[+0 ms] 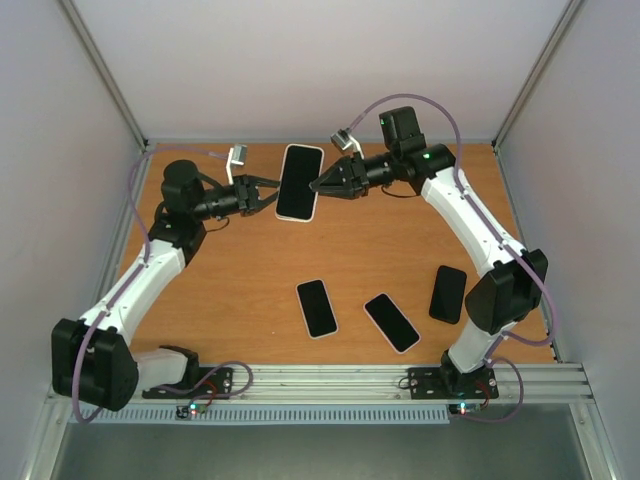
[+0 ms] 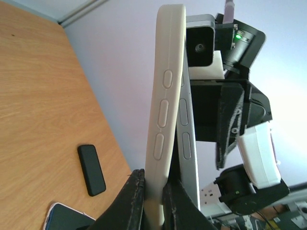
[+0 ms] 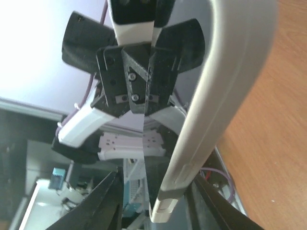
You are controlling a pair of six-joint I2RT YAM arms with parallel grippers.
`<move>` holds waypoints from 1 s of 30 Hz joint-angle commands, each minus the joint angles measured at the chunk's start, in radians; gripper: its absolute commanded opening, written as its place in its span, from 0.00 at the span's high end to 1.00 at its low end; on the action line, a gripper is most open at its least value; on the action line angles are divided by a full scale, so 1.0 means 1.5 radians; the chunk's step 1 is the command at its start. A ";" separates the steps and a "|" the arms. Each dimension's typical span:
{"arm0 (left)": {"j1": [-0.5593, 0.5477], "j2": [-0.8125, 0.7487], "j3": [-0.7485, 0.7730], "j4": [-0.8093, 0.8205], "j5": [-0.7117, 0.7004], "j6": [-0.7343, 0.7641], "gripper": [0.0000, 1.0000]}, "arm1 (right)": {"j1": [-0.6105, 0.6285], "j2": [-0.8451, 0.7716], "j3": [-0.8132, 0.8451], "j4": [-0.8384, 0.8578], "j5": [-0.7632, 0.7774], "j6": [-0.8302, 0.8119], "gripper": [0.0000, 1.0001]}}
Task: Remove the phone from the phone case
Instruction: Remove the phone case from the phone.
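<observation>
A phone (image 1: 298,185) in a white phone case (image 1: 301,149) is held up above the back of the table between both arms. My left gripper (image 1: 270,196) holds its left edge. In the left wrist view that gripper (image 2: 153,184) is shut on the wall of the white case (image 2: 165,96), and the phone's silver edge (image 2: 188,139) stands slightly apart from the case on the other side of one finger. My right gripper (image 1: 322,185) is at the right edge. Its jaws (image 3: 156,191) stand open around the case's corner (image 3: 230,81), which lies near one finger.
Three dark phones lie flat on the wooden table nearer the arm bases: one in a white case (image 1: 316,308), one beside it (image 1: 391,322), and a black one (image 1: 448,293) on the right. White walls enclose the table at the back and sides.
</observation>
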 commanded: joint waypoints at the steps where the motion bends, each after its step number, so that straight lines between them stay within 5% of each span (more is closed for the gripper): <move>1: 0.005 -0.018 0.018 -0.022 -0.041 0.037 1.00 | 0.002 -0.011 -0.009 0.102 0.036 0.123 0.61; 17: -0.011 -0.022 0.027 -0.041 -0.039 0.078 1.00 | 0.003 0.018 -0.021 0.170 0.097 0.196 0.70; 23: -0.016 -0.024 0.023 -0.020 -0.012 0.073 0.99 | 0.001 0.023 -0.023 0.182 0.079 0.195 0.84; 30: -0.017 -0.022 0.023 -0.007 0.043 0.067 0.67 | 0.000 0.003 -0.082 0.363 -0.031 0.309 0.99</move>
